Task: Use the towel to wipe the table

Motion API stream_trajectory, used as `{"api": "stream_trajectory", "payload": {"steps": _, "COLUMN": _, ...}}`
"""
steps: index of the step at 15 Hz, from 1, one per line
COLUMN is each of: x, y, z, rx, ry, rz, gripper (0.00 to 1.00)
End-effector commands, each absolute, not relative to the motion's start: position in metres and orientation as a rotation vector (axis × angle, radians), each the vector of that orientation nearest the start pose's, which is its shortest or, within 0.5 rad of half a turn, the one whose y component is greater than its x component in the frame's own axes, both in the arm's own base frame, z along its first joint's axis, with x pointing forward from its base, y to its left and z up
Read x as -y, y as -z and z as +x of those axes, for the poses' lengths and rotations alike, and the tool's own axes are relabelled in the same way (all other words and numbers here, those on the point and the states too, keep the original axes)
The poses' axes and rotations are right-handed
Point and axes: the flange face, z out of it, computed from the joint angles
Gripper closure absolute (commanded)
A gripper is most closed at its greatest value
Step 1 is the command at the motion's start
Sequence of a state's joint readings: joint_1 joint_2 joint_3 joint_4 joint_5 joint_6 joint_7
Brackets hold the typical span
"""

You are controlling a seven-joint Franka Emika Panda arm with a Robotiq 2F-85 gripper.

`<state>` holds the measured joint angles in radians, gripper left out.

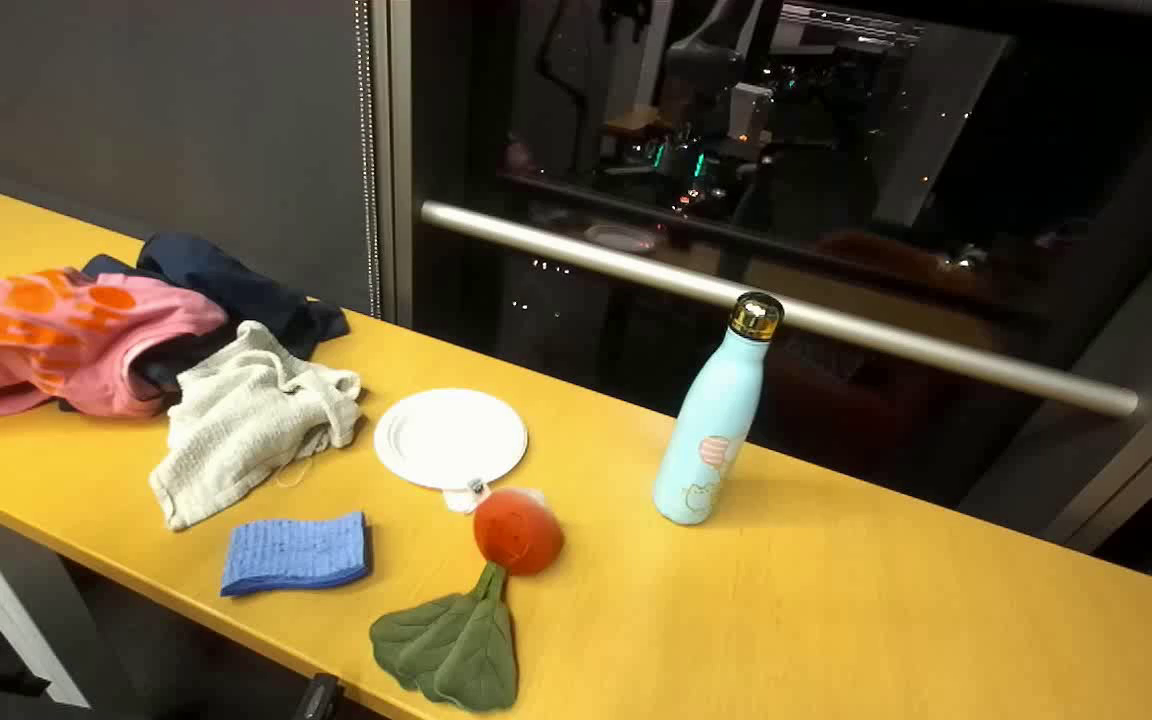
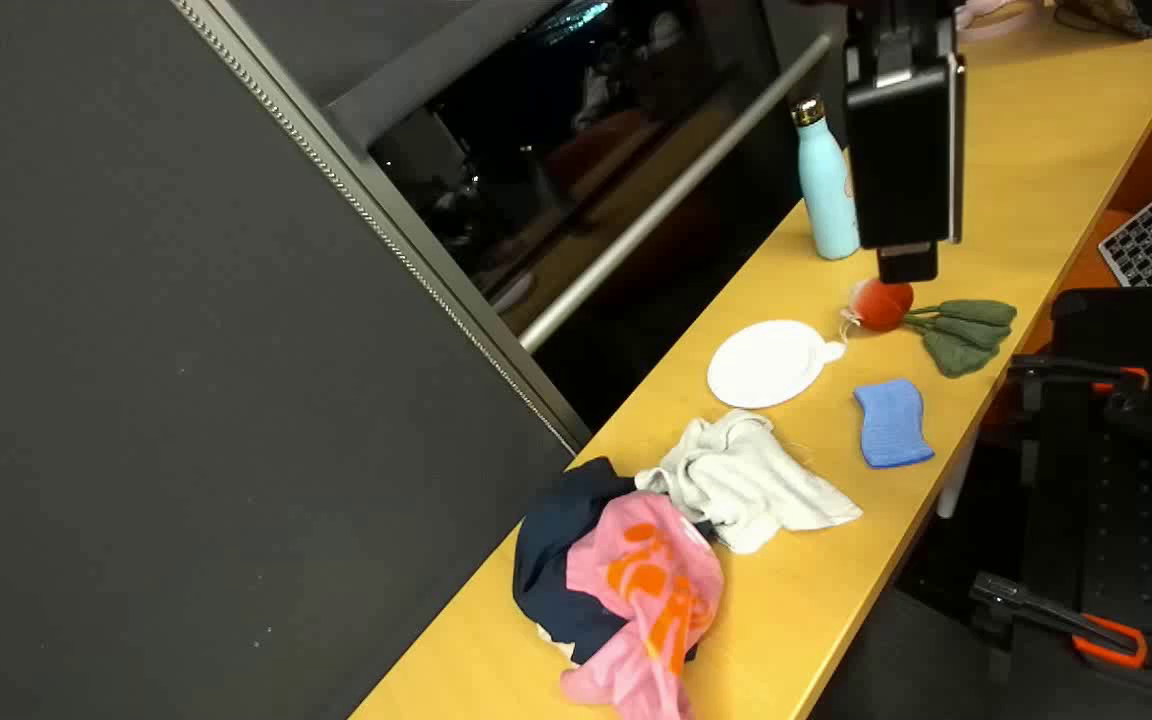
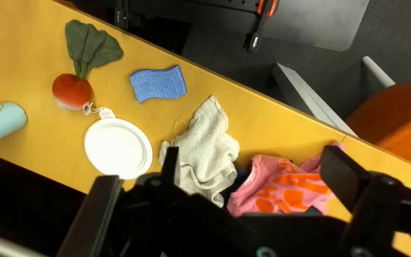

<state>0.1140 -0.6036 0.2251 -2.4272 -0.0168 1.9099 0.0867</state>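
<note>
With the jaws spread and empty over the counter (image 1: 886, 600), the cream towel (image 1: 256, 420) is seen bunched between the pink garment (image 1: 101, 345) at left and the white plate (image 1: 451, 437) at right in an exterior view, so grasping and wiping are judged not yet done.

on table (image 1: 866, 600) | towel (image 1: 251, 430) between shirt (image 1: 76, 345) and plate (image 1: 451, 437) | sponge (image 1: 296, 553) near towel | toy radish (image 1: 481, 625) near plate

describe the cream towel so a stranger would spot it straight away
Along the long yellow wood-toned table, find the round white plate. Between it and the pink garment with orange print lies the crumpled cream towel. Unlike that garment, it is plain, with a nubby weave.
</note>
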Motion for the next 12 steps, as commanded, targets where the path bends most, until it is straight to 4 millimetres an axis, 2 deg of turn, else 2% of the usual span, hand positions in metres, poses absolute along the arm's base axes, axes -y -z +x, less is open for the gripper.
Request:
{"api": "stream_trajectory", "payload": {"steps": 1, "x": -0.134, "y": -0.520, "z": 0.357, "rx": 0.364, "ry": 0.163, "rz": -3.244, "gripper": 0.00}}
{"api": "stream_trajectory", "payload": {"steps": 8, "x": -0.134, "y": -0.520, "z": 0.357, "rx": 0.364, "ry": 0.164, "rz": -3.243, "gripper": 0.00}}
{"api": "stream_trajectory", "payload": {"steps": 10, "x": -0.136, "y": -0.545, "z": 0.346, "rx": 0.392, "ry": 0.263, "rz": -3.252, "gripper": 0.00}}
{"api": "stream_trajectory", "payload": {"steps": 12, "x": -0.123, "y": -0.561, "z": 0.337, "rx": 0.355, "ry": 0.398, "rz": -3.278, "gripper": 0.00}}
